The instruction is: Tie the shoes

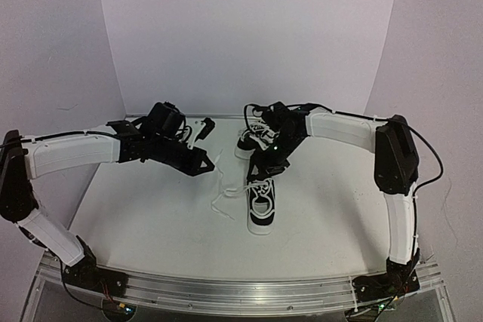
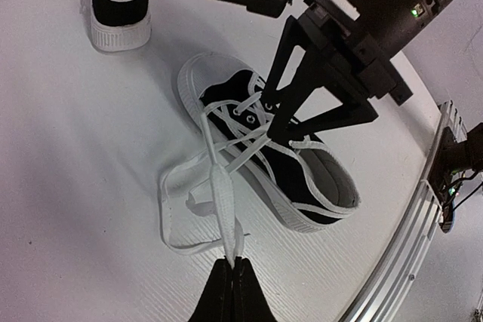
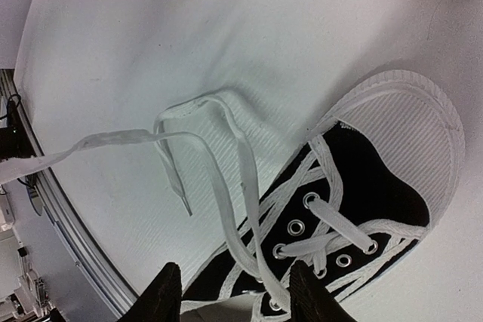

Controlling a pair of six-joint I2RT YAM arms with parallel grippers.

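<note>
Holding one lace [image 2: 220, 194] slack, out to the shoe's left, the left gripper [image 2: 232, 265] is pinched shut on it. The right gripper [image 3: 230, 280] sits half-open right over the near shoe [image 1: 261, 209], gripping nothing, heel toward the bases.

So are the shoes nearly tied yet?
Not nearly. Done: nothing yet. The laces of the near shoe lie loose, with no knot or bow. In hand: the left gripper is pinching one white lace, held out sideways, and the right gripper hangs open over that shoe. Left: cross, knot and bow here, then the far shoe.
</note>
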